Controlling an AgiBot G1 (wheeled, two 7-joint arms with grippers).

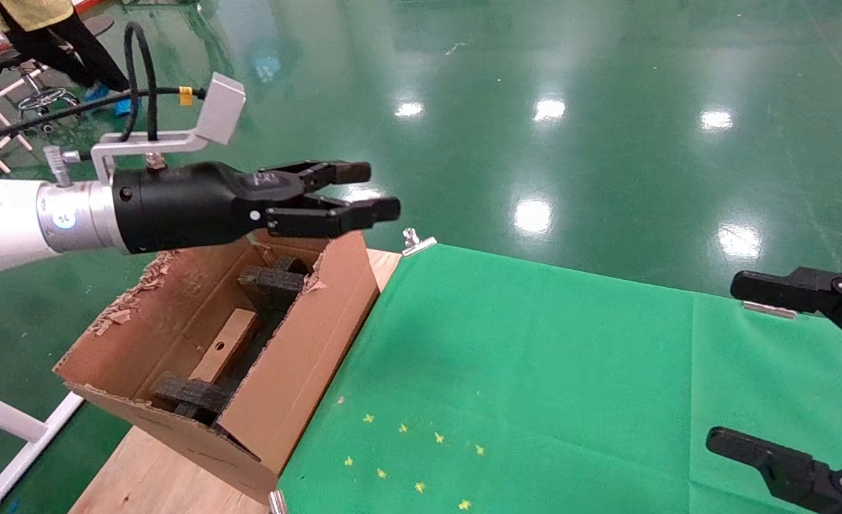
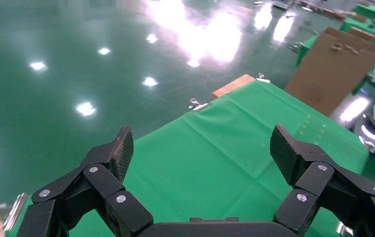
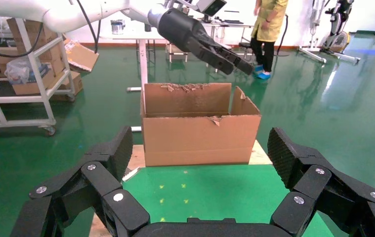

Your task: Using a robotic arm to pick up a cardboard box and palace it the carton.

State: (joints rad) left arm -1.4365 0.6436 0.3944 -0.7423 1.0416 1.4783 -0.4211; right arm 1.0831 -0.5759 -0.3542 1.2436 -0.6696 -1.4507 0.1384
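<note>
At the near right edge of the green cloth-covered table (image 1: 535,357), the right gripper (image 1: 806,371) sits parked, its fingers spread wide apart and empty. To the left, the carton (image 1: 300,357) stands on the table's bare wooden end, flaps up, with black foam padding (image 1: 272,284) inside. The cardboard box (image 1: 227,345) lies in it between the foam pieces. Above the carton's far rim hovers the robotic arm (image 1: 7,221); its left gripper (image 1: 371,193) is open and holds nothing.

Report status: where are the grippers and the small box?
Left gripper empty above the carton, fingers fully open. Right gripper open, parked at the table's right edge. Small box lying inside carton. Nothing in the way.
</note>
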